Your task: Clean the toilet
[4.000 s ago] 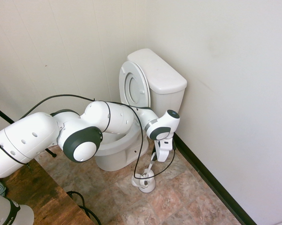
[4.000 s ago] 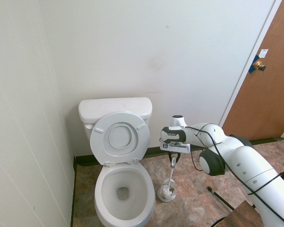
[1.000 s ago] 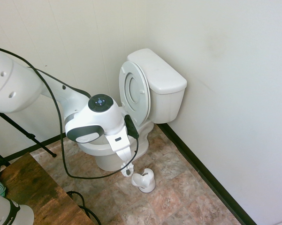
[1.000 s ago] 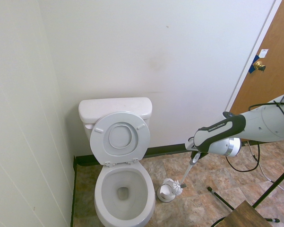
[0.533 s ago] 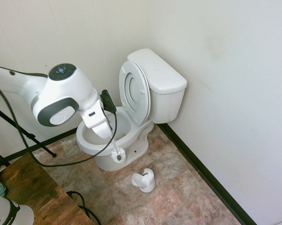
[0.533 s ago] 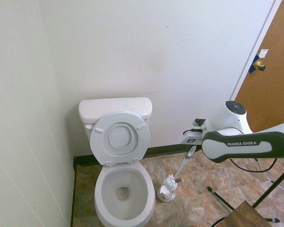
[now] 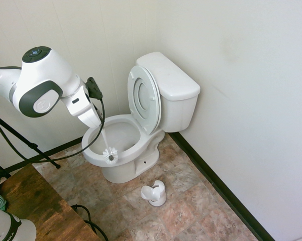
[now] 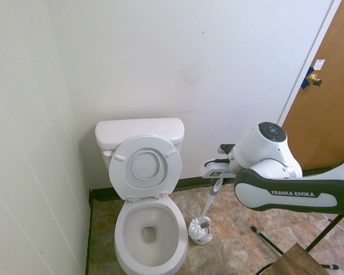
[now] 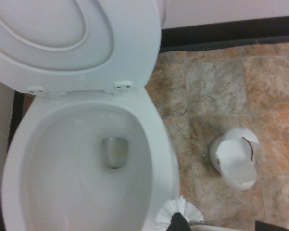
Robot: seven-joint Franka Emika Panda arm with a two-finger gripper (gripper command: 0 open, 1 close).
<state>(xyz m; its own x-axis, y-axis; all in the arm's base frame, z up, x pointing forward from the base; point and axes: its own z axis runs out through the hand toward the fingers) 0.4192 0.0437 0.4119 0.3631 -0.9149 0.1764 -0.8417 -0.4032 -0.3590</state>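
Gripper [image 7: 96,122] clamped on brush [image 7: 109,155], lifted clear of holder [image 7: 155,193], now higher than it beside toilet [image 7: 121,138] rim; scrubbing next

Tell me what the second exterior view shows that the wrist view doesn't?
Only the second exterior view shows the brown door, the toilet's tank and the end effector shut on the brush's handle. Only the wrist view looks into the empty brush holder. Both show the toilet, its raised lid and the brush.
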